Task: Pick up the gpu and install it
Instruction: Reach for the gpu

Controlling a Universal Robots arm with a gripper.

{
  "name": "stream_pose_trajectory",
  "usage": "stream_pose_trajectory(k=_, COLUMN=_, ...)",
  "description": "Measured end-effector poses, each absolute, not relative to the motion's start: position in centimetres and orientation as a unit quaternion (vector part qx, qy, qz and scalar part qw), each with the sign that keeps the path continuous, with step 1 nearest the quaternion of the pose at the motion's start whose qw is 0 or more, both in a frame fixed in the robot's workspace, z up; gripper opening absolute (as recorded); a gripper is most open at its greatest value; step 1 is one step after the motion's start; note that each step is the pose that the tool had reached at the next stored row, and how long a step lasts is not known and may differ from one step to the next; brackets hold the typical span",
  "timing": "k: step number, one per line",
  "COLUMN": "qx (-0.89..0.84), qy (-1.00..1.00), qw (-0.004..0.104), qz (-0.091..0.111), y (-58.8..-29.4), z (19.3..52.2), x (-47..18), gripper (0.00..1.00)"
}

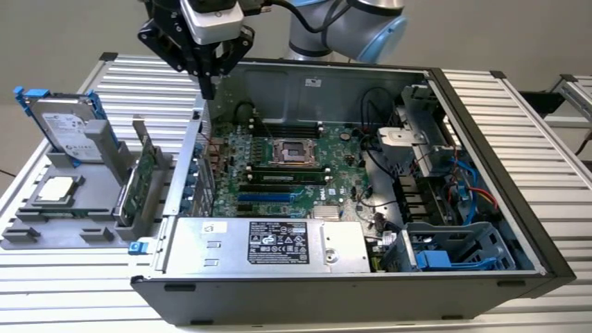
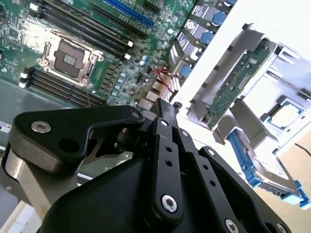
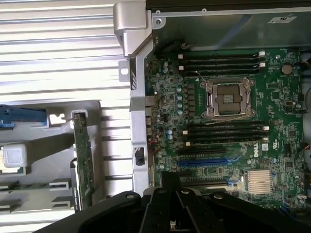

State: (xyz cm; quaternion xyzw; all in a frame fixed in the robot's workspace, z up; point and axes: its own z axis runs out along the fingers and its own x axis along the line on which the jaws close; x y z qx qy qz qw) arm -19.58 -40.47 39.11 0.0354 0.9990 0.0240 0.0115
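The gpu [image 1: 138, 182] stands edge-on in the grey holder [image 1: 28, 239] at the exterior view's left. Its lower edge is sunk in the slot, and one of its faces, green with circuitry, can be made out. The power supply [image 1: 268, 246] hides the motherboard's [image 1: 287, 166] near strip. In the first wrist view the gripper [image 3: 170, 177] runs off the picture's edge.

— What carries everything here?
— A worktop [image 1: 518, 125] of ribbed silver slats, with dark caps at its far corners.
— And what lies directly on it?
— Two things. A computer case [image 1: 306, 305] lies on its side with its open face up, taking up the middle. A grey moulded holder [image 1: 55, 232] sits flat on the slats at the exterior view's left, just beside the case.
— Any bare slats?
— On either side of the case. The first wrist view shows the worktop [image 3: 58, 48] along the case's corner.
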Motion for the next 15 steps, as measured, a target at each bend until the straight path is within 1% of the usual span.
stream_pose_trajectory(k=15, qx=0.035, qy=0.999, qw=0.011, qz=0.024, y=-40.48, z=39.10, x=-20.30, gripper=0.00)
